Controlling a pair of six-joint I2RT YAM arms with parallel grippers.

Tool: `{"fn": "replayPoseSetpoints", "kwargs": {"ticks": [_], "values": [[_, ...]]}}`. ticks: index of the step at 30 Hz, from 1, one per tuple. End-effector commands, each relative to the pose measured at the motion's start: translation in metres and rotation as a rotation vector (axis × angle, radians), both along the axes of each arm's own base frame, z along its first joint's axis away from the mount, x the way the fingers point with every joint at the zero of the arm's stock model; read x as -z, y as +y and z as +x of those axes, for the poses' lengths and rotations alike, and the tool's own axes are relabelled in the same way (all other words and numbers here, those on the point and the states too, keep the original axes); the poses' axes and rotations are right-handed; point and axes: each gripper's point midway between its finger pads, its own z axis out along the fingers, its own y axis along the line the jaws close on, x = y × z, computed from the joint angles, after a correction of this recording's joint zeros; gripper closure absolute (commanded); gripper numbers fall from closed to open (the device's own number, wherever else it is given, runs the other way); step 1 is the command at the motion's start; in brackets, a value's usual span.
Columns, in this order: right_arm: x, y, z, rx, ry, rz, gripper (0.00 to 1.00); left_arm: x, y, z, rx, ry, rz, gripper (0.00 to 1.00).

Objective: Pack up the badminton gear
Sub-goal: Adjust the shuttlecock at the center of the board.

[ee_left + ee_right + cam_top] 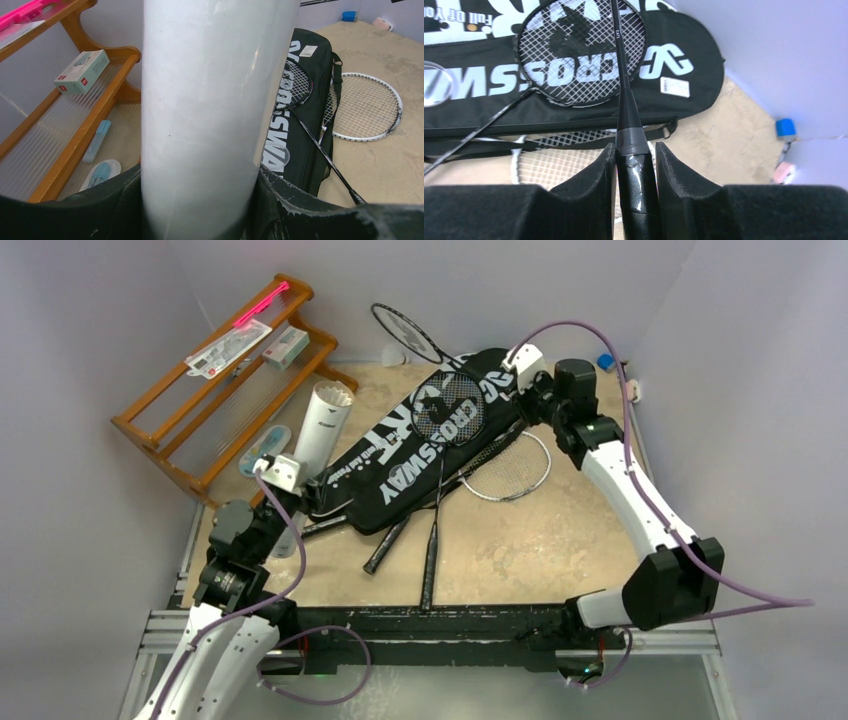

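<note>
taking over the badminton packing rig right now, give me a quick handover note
Grippers: the left gripper is closed on the white tube, near the wooden rack. The right gripper is closed on the handle of a black racket at the far right.
Gear: the CROSSWAY cover lies mid-table with a black-framed racket on top and a white-framed racket at its right edge.
Done: a shuttlecock is in the white tube.
Left: get the rackets into covers and stow the tube.
</note>
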Motion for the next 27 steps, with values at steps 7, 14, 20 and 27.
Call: {"fn": "replayPoseSetpoints", "kwargs": {"ticks": [7, 14, 20, 27], "values": [[-0.091, -0.009, 0.066, 0.038, -0.415, -0.277, 1.00, -0.018, 0.000, -0.001, 0.003, -0.061, -0.038, 0.61], [-0.110, -0.023, 0.088, 0.161, -0.547, -0.403, 1.00, -0.017, 0.000, -0.001, 0.003, -0.060, -0.037, 0.61], [-0.113, -0.032, 0.101, 0.199, -0.534, -0.523, 1.00, -0.017, 0.000, 0.000, 0.002, -0.060, -0.035, 0.61], [-0.089, -0.031, 0.090, 0.131, -0.430, -0.560, 1.00, -0.017, 0.000, 0.000, 0.002, -0.060, -0.035, 0.61]]}}
